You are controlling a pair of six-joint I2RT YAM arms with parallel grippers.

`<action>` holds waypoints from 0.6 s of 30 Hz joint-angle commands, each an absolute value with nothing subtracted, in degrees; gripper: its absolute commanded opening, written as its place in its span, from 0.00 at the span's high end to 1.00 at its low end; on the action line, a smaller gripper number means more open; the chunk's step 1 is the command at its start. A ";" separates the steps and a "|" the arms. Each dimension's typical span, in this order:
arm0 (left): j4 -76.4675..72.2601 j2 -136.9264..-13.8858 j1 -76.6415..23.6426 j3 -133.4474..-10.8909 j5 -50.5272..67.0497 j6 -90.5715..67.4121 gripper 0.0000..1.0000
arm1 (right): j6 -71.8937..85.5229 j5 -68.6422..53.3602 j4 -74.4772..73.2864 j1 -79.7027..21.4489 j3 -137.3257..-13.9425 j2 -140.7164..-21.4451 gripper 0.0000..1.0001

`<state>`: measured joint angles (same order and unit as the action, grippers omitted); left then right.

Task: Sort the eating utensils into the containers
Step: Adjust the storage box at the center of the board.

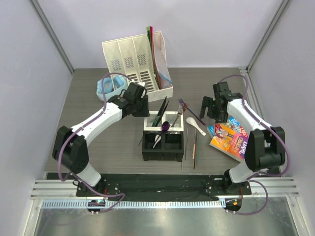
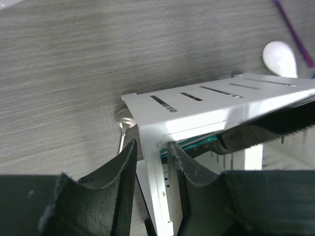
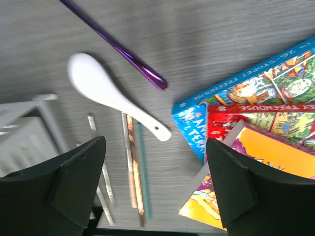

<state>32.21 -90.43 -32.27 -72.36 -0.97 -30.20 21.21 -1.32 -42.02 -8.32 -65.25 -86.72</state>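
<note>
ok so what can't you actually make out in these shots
- Headphones: top view, partly hidden behind the left arm.
- Caddy cells: left wrist view, contents blocked by its white wall and blur.
- Left pincer: straddles that wall; actual contact unclear.
- Book: right wrist view, cut off by the frame edge and the right pincer.

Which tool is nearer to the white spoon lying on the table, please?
Right. The right tool hangs open over the spoon's handle end. The left tool is across the caddy from it, straddling the far-left corner wall.
</note>
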 commanded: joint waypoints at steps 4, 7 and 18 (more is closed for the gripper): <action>38.76 -91.93 -31.99 -75.15 0.35 -28.47 0.69 | 10.55 5.98 -48.43 -13.27 -76.38 -94.65 0.11; 39.20 -91.15 -31.99 -74.45 0.35 -29.00 0.69 | 10.46 3.61 -45.28 -14.41 -74.98 -93.87 0.12; 39.29 -78.94 -27.43 -68.82 -13.34 -31.29 0.69 | 10.20 1.05 -45.18 -17.66 -73.74 -100.02 0.16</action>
<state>36.75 -85.80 -30.92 -68.93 -3.33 -31.20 11.05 1.76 -45.74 -16.27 -73.69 -99.11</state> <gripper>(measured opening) 0.310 0.852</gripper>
